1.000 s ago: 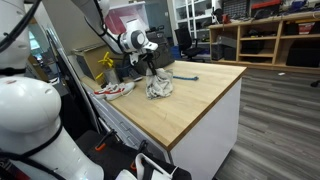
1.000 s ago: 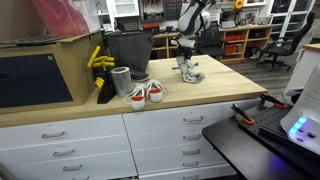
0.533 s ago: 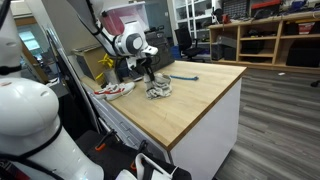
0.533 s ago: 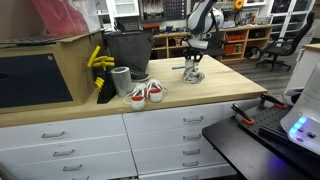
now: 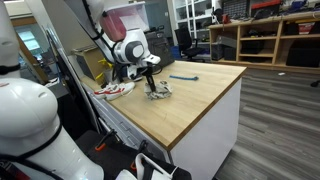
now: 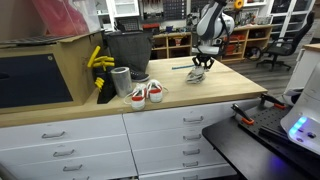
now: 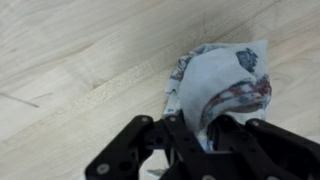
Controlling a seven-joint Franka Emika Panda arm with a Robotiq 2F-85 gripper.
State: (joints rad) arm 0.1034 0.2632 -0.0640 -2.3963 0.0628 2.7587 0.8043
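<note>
Pincer (image 7: 203, 128) clamped shut on a bunched, patterned cloth (image 7: 222, 78); from the wrist, long axis running from the fingers out toward 1 o'clock. Underneath, a wooden counter (image 5: 200, 98). In both exterior views, cloth bunched in a low heap at the pincer's tips, lower end at or just over the wood, contact unclear. Black bin (image 6: 127, 50) at 9 o'clock of the cloth, shoes (image 6: 146, 93) at 8 o'clock, blue pen (image 5: 183, 77) at 10 o'clock.

The arm (image 5: 128, 47) is built of rounded white shells with darker bands at the joints. A thin dark cable seems to run along it, though the view is coarse. The gripper (image 7: 203, 130) is matte black, with angular, bolted linkages.
</note>
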